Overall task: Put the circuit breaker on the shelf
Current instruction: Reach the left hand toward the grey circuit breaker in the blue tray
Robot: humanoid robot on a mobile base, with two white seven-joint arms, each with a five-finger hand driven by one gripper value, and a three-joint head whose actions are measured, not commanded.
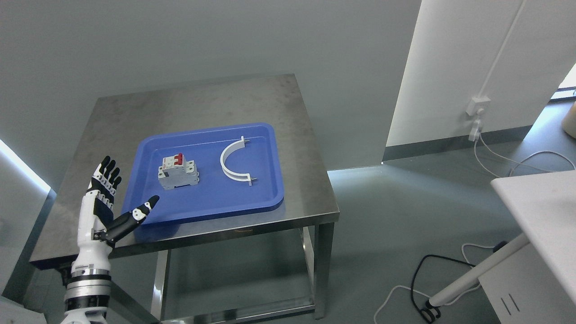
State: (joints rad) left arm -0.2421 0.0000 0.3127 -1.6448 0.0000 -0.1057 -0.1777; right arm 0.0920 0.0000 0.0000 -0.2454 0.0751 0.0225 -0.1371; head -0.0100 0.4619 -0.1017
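The left hand [105, 204] stands upright on a raised forearm, fingers [107, 173] extended together, thumb angled out sideways, holding nothing.

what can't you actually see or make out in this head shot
- The shelf: not in the head view at all.
- Right hand: out of frame.
- Print on the grey circuit breaker with red switches in the blue plastic tray: too small to read.
- Left hand, open beside the tray: its arm is cut off by the bottom edge.
- The white table at the right: cut off by the right edge.
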